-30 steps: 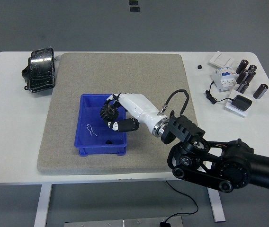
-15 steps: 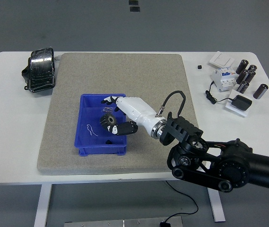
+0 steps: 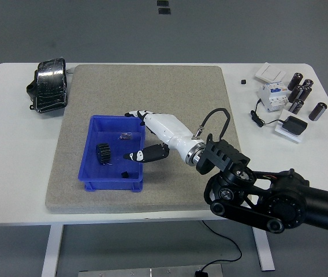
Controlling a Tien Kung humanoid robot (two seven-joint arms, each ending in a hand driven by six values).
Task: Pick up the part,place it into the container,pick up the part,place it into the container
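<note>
We see the blue bin point(image 3: 112, 180) on the grey mat point(image 3: 146, 92), a little left of the mat's middle. In it lies the gear point(image 3: 103, 153) — black and toothed, near the left wall, free of any hand. A small clear piece point(image 3: 126, 135) lies toward the bin's far right corner, and a small black bit point(image 3: 125, 173) sits near the front wall. What these two are we cannot tell.

The right hand point(image 3: 146, 135) reaches in from the lower right, its white shell just beside the bin's right wall. Its fingers point(image 3: 135, 113) are spread and loose, holding nothing; the thumb point(image 3: 136, 155) pokes over the right rim. The left hand is out of view.

The mat covers about half of the white table point(image 3: 14, 150). At the table's far left corner lies a black wrapped bundle point(image 3: 49, 84). On the right side of the table we find a white breaker point(image 3: 271, 94), several black cylinders point(image 3: 302, 92), a white switch plate point(image 3: 270, 72), a black adapter point(image 3: 294, 124) with its cable — and a tiny black cube point(image 3: 243, 82) near the mat's far right corner. Beyond the table is grey floor point(image 3: 94, 29).
</note>
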